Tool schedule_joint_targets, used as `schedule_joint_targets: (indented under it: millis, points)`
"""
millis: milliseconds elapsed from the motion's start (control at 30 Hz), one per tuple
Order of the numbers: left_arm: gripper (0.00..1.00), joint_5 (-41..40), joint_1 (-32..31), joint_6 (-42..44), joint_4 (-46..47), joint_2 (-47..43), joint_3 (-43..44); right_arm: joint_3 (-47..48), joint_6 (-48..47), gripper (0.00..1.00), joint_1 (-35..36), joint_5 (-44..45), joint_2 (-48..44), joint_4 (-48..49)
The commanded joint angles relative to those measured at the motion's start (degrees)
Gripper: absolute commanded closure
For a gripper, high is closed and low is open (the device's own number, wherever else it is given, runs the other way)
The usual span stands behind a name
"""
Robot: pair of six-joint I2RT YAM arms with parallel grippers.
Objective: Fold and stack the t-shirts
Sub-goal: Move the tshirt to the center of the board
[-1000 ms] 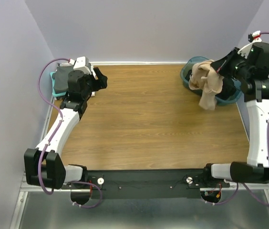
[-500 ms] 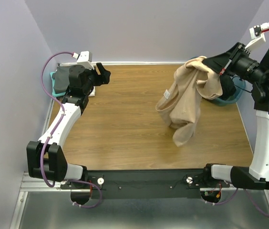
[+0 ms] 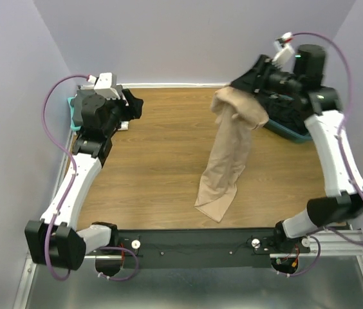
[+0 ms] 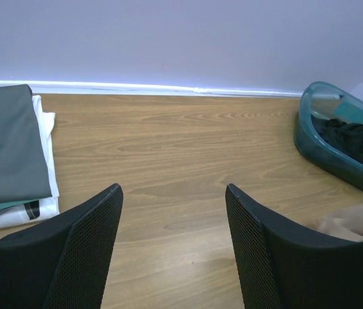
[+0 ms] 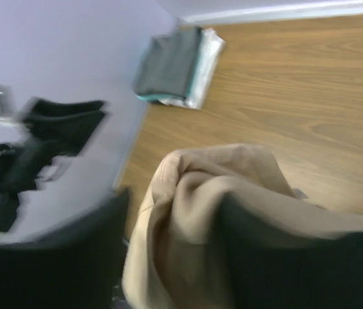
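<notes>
A tan t-shirt (image 3: pixel 226 154) hangs in a long drape from my right gripper (image 3: pixel 242 87), high over the right half of the table; its lower end reaches down near the front edge. In the right wrist view the tan t-shirt (image 5: pixel 220 193) bunches between the parted jaws of the right gripper (image 5: pixel 175 212) and lies over one finger. My left gripper (image 3: pixel 133 106) is open and empty at the back left, and the left gripper (image 4: pixel 174 190) hovers over bare wood. Folded t-shirts (image 4: pixel 8 145), dark grey on top of white and teal, are stacked beside it.
A teal plastic tub (image 4: pixel 336 141) stands at the back right with a black t-shirt (image 4: pixel 358 138) in it; the tub (image 3: pixel 291 129) lies under my right arm. The stack (image 3: pixel 74 111) sits against the left wall. Purple walls close in the back and both sides.
My right arm swung the tan t-shirt from the tub left over the table, where it unrolled into a long hang; its jaws have parted. The left gripper barely moved.
</notes>
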Motion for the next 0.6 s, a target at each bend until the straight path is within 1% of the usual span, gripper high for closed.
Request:
schedule_joint_targets:
  millis: [0,67,167,267,300,333,367,400,467,500,533,567]
  points:
    - [0.28,-1.2,0.1,-0.72,-6.73,-6.95,-4.91,-3.42,-1.2,0.2,5.25,13.32,9.35,1.78]
    - [0.28,-0.58,-0.25,-2.74,-8.48,-8.71,-7.03,-5.35,-1.19,0.09,5.34,15.45,14.35,1.87]
    - [0.28,0.47,-1.48,-5.12,-9.81,-12.31,-11.34,-8.16,-1.72,0.07,5.7,19.58,16.67,2.05]
    - [0.27,0.74,-3.06,-8.28,-9.9,-15.83,-15.56,-15.19,-2.16,0.07,5.78,23.71,15.18,2.14]
    - [0.27,0.65,-3.42,-9.42,-9.81,-16.97,-16.78,-19.56,-2.68,0.07,5.78,24.85,13.35,2.14]
    - [0.27,0.65,-3.77,-9.78,-9.9,-17.24,-17.06,-21.6,-2.77,0.07,5.7,28.17,12.37,2.22]
    - [0.27,0.13,-4.82,-10.13,-9.81,-17.59,-17.23,-26.06,-2.6,0.07,5.7,30.29,10.18,2.14]
    - [0.27,-0.23,-5.44,-10.92,-9.72,-17.42,-17.06,-28.02,-1.81,0.06,5.78,33.97,9.29,2.14]
    - [0.27,-1.28,-7.28,-11.45,-9.03,-16.89,-16.62,-31.8,-1.72,0.06,5.7,36.45,7.36,2.31]
    - [0.27,-2.24,-9.46,-11.8,-8.59,-15.67,-16.1,-35.3,-1.37,0.05,5.7,38.99,5.78,2.4]
    - [0.27,-2.51,-10.44,-11.8,-7.97,-14.7,-15.75,-36.9,-1.11,0.05,5.7,39.01,5.16,2.49]
    - [0.27,-2.52,-11.32,-12.33,-7.44,-13.65,-15.39,-38.31,-0.84,0.04,5.7,41.36,4.54,2.57]
